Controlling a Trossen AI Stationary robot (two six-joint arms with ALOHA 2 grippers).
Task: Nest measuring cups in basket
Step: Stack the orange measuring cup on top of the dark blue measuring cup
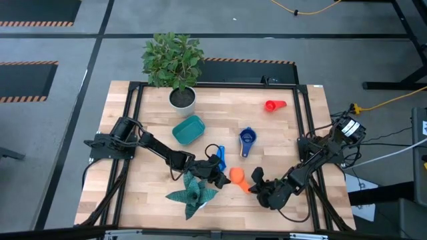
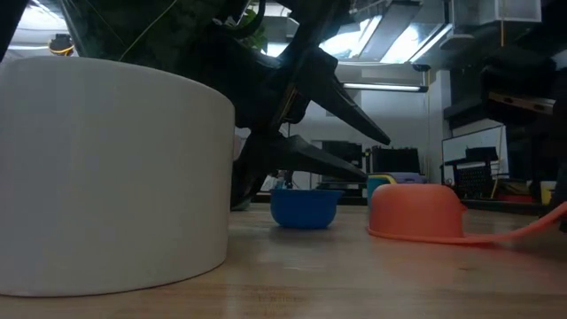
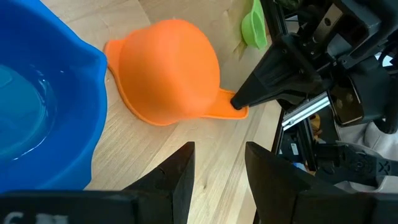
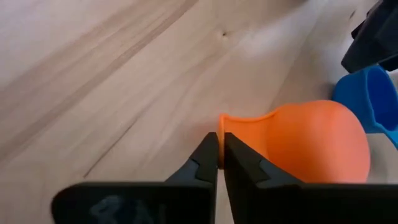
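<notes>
Pinching the orange cup point(image 4: 317, 140) by its handle tip, the right hand point(image 4: 219, 163) needed a straight lift; left hand point(image 3: 217, 171) waited apart.

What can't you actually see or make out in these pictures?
- Teal basket: the high view shows it too small to tell what is inside.
- Low view: a white pot fills its left side, hiding the table behind.
- Orange cup: it lies mouth down, so its inside is hidden; the right gripper covers its handle end.
- Green cup: cut off by the left wrist view's edge.
</notes>
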